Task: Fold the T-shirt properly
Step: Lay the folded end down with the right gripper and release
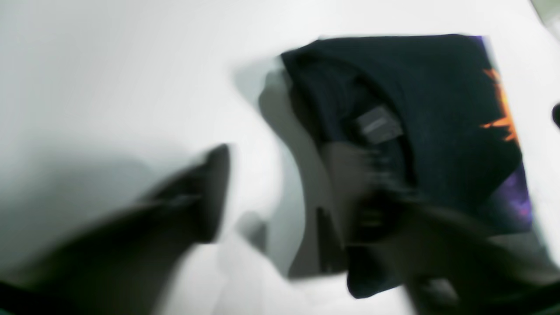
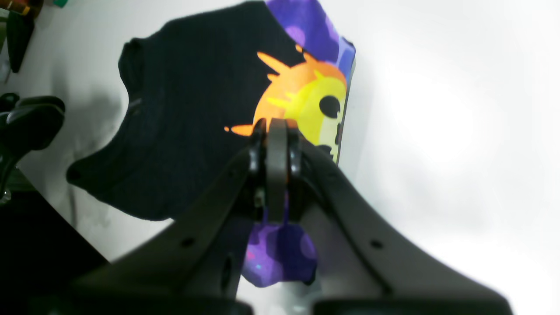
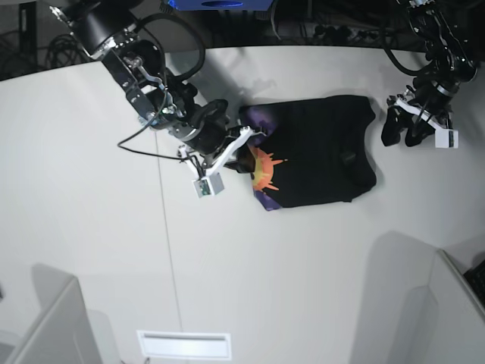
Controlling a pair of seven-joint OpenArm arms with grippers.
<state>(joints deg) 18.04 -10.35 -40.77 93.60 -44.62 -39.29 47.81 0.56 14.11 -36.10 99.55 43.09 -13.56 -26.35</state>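
Mid-fold: the T-shirt lies bunched on the white surface. The right end effector pinches its printed edge; the left end effector hangs spread, clear. Next, I'd judge, move the left one in to grip the opposite edge.

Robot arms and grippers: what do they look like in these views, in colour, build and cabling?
Both arms are black, jointed, with loose black cables along them. The right gripper has long dark tapering fingers with small holes, ending in plain dark tips. The left gripper is dark too; its fingers are blurred at the wrist. Each wrist carries a small white block, apparently the camera housing.
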